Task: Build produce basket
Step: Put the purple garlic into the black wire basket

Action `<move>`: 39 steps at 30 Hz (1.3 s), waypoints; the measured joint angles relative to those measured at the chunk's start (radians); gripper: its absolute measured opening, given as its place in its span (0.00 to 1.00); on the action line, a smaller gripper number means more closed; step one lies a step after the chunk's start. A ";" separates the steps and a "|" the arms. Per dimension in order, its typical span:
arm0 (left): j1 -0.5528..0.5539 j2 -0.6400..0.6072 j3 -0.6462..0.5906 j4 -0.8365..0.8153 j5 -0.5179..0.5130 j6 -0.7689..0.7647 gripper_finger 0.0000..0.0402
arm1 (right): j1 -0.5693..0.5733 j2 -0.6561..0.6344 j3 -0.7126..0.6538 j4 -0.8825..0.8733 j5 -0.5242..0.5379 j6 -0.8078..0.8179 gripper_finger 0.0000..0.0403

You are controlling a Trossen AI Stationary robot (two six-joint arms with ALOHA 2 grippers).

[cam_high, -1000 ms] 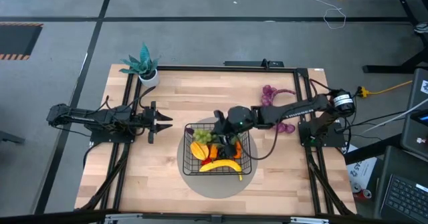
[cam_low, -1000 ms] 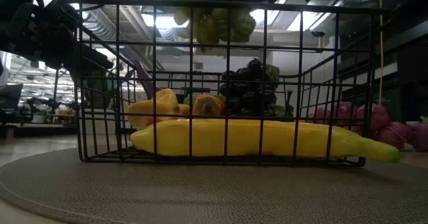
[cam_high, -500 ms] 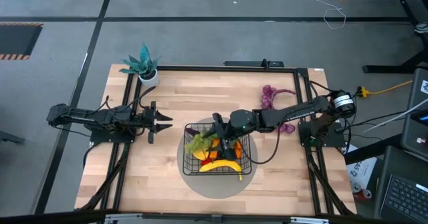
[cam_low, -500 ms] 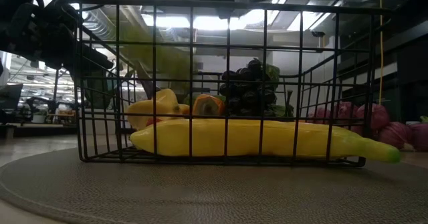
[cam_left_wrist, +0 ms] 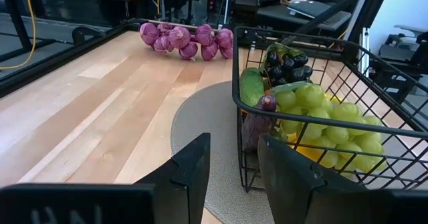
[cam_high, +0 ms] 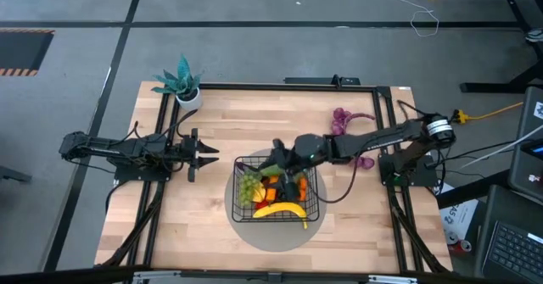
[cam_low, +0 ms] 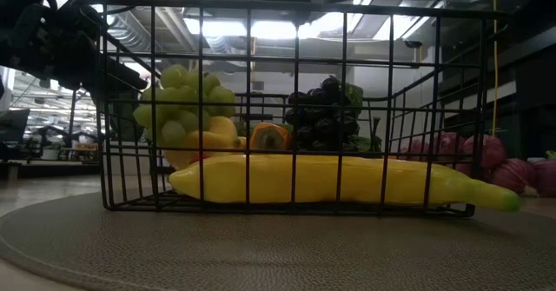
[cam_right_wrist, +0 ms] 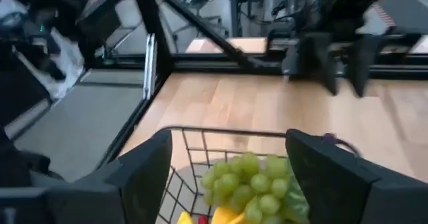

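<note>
Counter [cam_high: 212,140]: pale wood w/ black rail frame, round grey mat [cam_high: 280,233] at near-centre.

Basket [cam_high: 240,206] sits on the mat; black wire mesh, stiff, open grid sides. Judged light enough to skid if bumped, so grab by the top rim wire if it needs moving.

Left arm parked at the left side, left pincer [cam_high: 202,153] aimed at the basket, well apart from it; fingers part-spread, pinching nothing.

Right arm reaches in from the right; right pincer [cam_high: 276,158] over the basket's far rim, fingers spread wide, nothing in them.

Produce in basket: banana [cam_low: 339,180] lying along the near wall, green grapes [cam_low: 178,109] at the left wall on top of the pile, dark grapes [cam_low: 321,109] behind, orange piece [cam_low: 269,137] in the middle, cucumber [cam_left_wrist: 252,87] along the far wall, eggplant [cam_left_wrist: 257,120] at the far-left corner.

Purple onions [cam_high: 346,121] not yet in, lying on the counter to the right behind the basket. Likely hard plastic, light, lumpy, bit slippery; best pinched across the cluster's middle or at the stem end.

In the way: basket's tall wall, so drop from above. Right arm's cable hangs beside the basket. Teal potted plant [cam_high: 181,82] at far-left corner, clear of the work.
</note>
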 joint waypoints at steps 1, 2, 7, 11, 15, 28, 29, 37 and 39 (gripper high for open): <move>0.000 0.000 0.000 0.000 0.000 0.000 0.30 | -0.007 -0.019 0.001 -0.020 0.003 0.010 0.73; 0.000 0.000 0.000 0.000 0.000 0.000 0.30 | -0.015 -0.037 0.001 -0.051 0.007 0.031 0.73; 0.000 0.000 0.000 0.000 0.000 0.000 0.30 | -0.057 -0.134 0.001 -0.187 0.009 0.103 0.73; 0.000 0.000 0.000 0.000 0.000 0.000 0.30 | -0.075 -0.189 0.002 -0.277 0.010 0.109 0.73; 0.000 0.000 0.000 0.000 0.000 0.000 0.30 | -0.086 -0.207 0.002 -0.357 0.011 0.110 0.73; 0.000 0.000 0.000 0.000 0.000 0.000 0.30 | -0.109 -0.292 0.001 -0.587 0.242 0.131 0.73; 0.000 0.000 0.000 0.000 0.000 0.000 0.30 | -0.108 -0.302 0.000 -0.605 0.256 0.128 0.73; 0.000 0.000 0.000 0.000 0.000 0.000 0.30 | -0.108 -0.329 0.000 -0.652 0.281 0.086 0.73; 0.000 0.000 0.000 0.000 0.000 0.000 0.30 | -0.108 -0.329 0.000 -0.653 0.281 0.086 0.73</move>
